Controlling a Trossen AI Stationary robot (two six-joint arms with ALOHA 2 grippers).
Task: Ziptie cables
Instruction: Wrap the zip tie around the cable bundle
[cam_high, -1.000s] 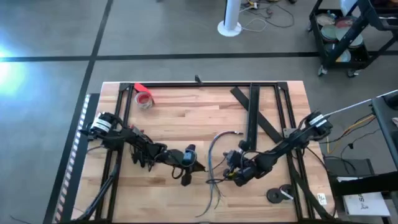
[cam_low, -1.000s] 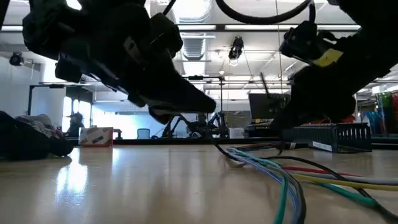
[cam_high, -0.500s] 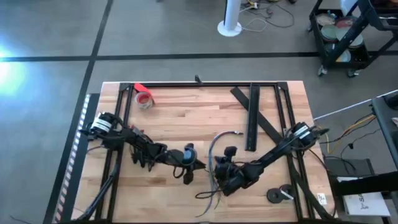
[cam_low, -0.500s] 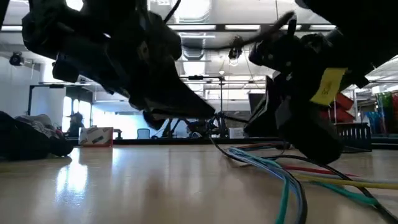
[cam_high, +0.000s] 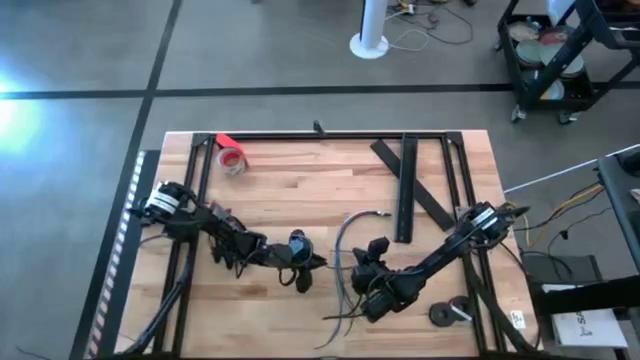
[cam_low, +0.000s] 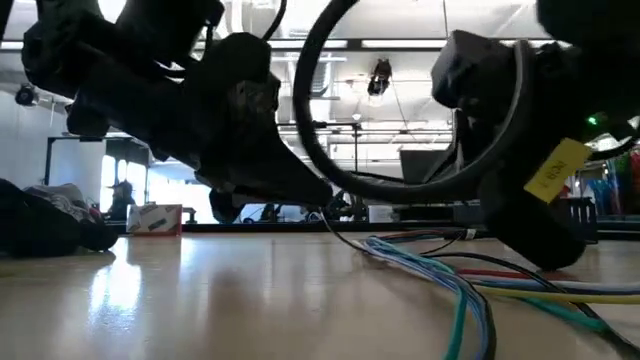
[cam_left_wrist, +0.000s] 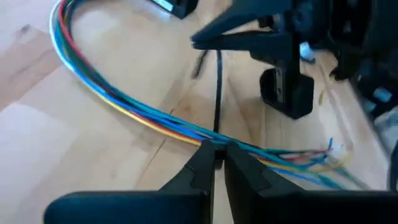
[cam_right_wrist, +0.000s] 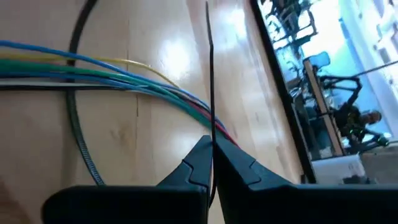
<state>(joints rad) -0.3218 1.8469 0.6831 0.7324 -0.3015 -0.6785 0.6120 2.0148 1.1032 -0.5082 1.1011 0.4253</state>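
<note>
High view: both arms reached inward over the wooden table (cam_high: 300, 200). The left gripper (cam_high: 305, 268) sat just left of the cables (cam_high: 345, 250); the right gripper (cam_high: 372, 285) lay low beside them.

Low view: the robot arm's own black cable arched in a loop above the cables (cam_low: 450, 275), which lay on the table.

Left wrist view: the left gripper (cam_left_wrist: 217, 155) had its jaws pinched on one end of the ziptie (cam_left_wrist: 218, 87), directly over the cables (cam_left_wrist: 124, 106).

Right wrist view: the right gripper (cam_right_wrist: 212, 155) had its jaws closed on the other strand of the ziptie (cam_right_wrist: 210, 74). The looping step appeared in hand; threading the tail through the head seemed next, requiring close alignment.
</note>
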